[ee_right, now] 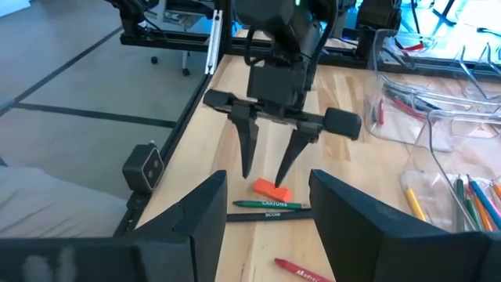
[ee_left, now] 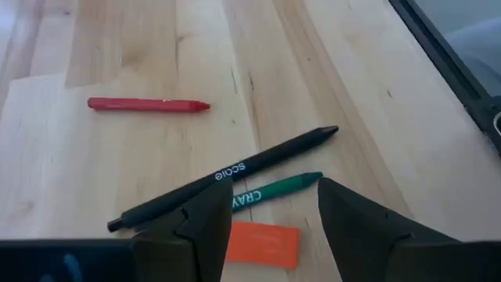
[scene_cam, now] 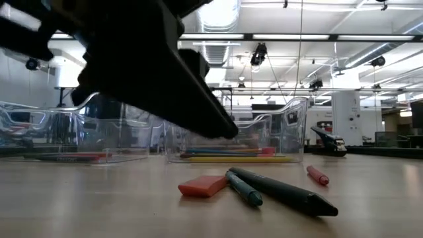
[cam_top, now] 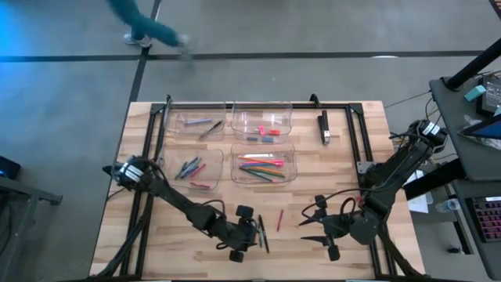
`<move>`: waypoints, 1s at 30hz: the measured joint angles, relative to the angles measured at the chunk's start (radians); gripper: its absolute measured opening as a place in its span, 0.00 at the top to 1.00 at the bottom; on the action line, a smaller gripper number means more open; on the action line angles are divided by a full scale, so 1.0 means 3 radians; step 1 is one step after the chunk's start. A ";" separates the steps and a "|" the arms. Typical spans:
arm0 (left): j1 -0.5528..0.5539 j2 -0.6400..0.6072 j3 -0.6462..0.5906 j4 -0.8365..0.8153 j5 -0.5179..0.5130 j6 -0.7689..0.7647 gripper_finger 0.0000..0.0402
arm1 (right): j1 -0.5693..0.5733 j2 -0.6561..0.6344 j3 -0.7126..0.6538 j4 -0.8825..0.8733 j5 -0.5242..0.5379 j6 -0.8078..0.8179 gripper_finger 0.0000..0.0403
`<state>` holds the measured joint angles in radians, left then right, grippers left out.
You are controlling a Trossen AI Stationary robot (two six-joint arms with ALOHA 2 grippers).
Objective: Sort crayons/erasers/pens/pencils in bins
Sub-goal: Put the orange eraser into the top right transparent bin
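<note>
An orange eraser is seen lying on the bench, touching a green crayon that rests against a black pen. Just above the eraser the left pincer is held with its fingers spread apart, nothing gripped. A red crayon lies near the eraser, apart. The right pincer is kept released beyond it
</note>
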<state>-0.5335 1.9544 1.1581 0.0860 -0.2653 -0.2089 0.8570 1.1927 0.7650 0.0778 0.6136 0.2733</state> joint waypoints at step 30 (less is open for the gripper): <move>0.0028 0.0154 -0.0002 -0.0110 -0.0216 0.0018 0.57 | 0.0001 0.0000 0.0000 0.0006 0.0001 -0.0050 0.58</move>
<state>-0.5250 2.0006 1.1574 0.0532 -0.3301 -0.2034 0.8574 1.1927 0.7650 0.0795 0.6140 0.2584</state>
